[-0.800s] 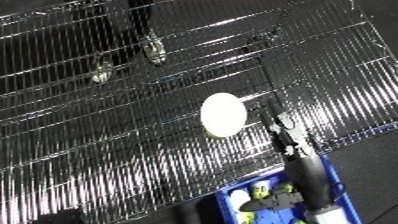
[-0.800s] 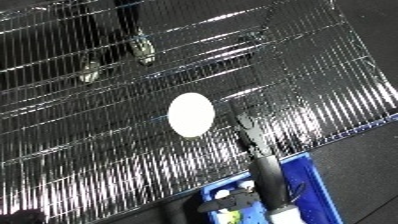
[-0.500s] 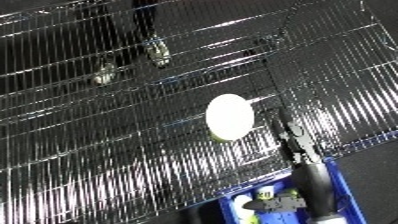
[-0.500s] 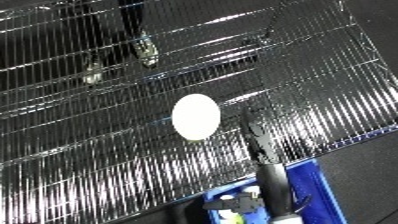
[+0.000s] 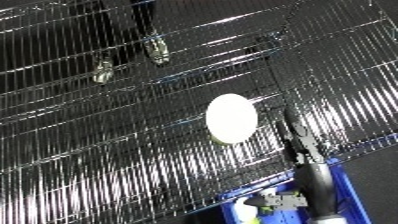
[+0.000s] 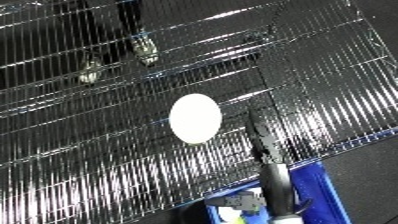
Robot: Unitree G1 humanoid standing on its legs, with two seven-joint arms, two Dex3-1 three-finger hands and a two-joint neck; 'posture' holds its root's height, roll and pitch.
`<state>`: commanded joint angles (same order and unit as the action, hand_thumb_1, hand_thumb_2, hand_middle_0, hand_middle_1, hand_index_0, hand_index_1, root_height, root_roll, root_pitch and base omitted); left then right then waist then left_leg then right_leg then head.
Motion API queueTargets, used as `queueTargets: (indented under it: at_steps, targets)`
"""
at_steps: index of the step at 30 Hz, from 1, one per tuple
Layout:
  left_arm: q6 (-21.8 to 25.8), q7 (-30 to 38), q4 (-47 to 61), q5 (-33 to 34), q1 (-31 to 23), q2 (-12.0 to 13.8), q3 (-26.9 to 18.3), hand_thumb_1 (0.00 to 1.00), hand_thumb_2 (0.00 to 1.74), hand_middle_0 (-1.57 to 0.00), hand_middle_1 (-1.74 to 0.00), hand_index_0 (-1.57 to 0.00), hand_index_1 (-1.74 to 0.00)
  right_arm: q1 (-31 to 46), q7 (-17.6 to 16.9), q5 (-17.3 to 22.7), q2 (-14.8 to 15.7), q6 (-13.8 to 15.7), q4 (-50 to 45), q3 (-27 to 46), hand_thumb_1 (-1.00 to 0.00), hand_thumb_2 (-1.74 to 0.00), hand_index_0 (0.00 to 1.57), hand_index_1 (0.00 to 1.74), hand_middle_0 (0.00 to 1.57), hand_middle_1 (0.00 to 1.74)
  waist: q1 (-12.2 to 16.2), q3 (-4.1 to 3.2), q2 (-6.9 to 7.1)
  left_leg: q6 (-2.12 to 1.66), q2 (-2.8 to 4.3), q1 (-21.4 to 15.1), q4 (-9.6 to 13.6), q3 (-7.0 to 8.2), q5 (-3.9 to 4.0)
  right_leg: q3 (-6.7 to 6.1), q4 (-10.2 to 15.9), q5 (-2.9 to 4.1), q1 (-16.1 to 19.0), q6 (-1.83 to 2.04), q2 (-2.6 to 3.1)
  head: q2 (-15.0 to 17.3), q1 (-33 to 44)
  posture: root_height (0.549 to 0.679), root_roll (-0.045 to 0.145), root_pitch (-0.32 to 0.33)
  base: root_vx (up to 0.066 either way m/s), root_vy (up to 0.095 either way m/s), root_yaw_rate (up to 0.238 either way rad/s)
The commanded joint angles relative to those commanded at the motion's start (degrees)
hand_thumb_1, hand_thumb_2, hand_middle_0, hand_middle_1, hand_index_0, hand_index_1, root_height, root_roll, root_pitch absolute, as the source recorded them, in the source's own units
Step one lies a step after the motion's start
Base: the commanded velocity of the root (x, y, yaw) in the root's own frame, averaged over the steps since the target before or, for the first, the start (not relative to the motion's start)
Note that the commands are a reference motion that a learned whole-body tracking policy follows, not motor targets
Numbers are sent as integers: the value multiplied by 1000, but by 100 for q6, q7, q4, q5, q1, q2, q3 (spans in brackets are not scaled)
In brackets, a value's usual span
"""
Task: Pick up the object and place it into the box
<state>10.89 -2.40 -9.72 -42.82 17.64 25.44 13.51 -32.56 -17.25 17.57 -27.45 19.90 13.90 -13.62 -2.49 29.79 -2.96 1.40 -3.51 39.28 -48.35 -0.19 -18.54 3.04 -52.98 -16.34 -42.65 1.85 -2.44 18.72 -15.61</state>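
Observation:
A white oval object lies on a wire-mesh table top, near its right part. My right hand reaches up from the lower right and stands just to the right of the object, a small gap away. It is open, with its dark fingers straight and pointing away from me, and it holds nothing. The dark forearm passes over the blue bin, which sits below the table's near edge at the bottom right. My left hand does not show.
Several small things lie inside the bin. Through the mesh at the upper left a person's two shoes stand on the dark floor. The mesh's right edge runs diagonally past my hand.
The view has shifted, so less of the bin shows. My right hand has stayed just right of the white object, which has not moved on the mesh.

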Motion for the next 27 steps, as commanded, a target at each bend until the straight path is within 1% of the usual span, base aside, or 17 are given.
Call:
queueTargets:
  at_steps: [3, 9, 15, 20, 27]
  targets:
    - [-35, -6, -36, -22, 107, 7, 46, 1000, 1740, -1570, -1740, -1570, -1740, -291, 8, 108, -53, 44, 291, -59, 0, 0, 0, 0, 0, 0, -47, 0, -34, 1, -9, 37, -44, 7, -28, 7, -38, -10, -44, -4, -20, 51, -140, 611, 45, 157, 20, 14, 35]
    - [-98, -10, -84, -84, 210, 31, 107, 1000, 1740, -1570, -1740, -1570, -1740, -657, 70, 209, -104, 103, 618, -99, 0, 0, 0, 0, 0, 0, -102, 0, -76, 7, -32, 59, -73, 8, -59, 14, -65, -15, -80, -6, -34, 105, -322, 610, 44, 158, 34, 13, 39]
    - [-138, -26, -115, -95, 283, 43, 173, 1000, 1740, -1570, -1740, -1570, -1740, -1055, 170, 351, -141, 129, 949, -186, 0, 0, 0, 0, 0, 0, -170, 0, -128, 17, -58, 97, -35, 15, -51, 19, -24, 19, -135, -3, -39, 52, -543, 610, 44, 166, 34, 16, 33]
    - [-147, 8, -105, -81, 373, 107, 251, 1000, 1740, -1570, -1740, -1570, -1740, -1360, 216, 507, -181, 175, 1256, -324, 0, 0, 0, 0, 0, 0, -221, 0, -177, 31, -86, 162, -12, 18, -40, 18, -11, 31, -197, -13, -31, 10, -676, 610, 44, 176, 17, 12, 36]
    - [-187, 39, -120, -212, 511, 172, 362, 1000, 1740, -1570, -1740, -1570, -1740, -1862, 205, 563, -243, 216, 1761, -522, 0, 0, 0, 0, 0, 0, -297, 0, -249, 64, -116, 266, -84, 15, -73, 24, -102, 8, -320, -35, -37, -66, -877, 607, 44, 184, 17, 8, 37]
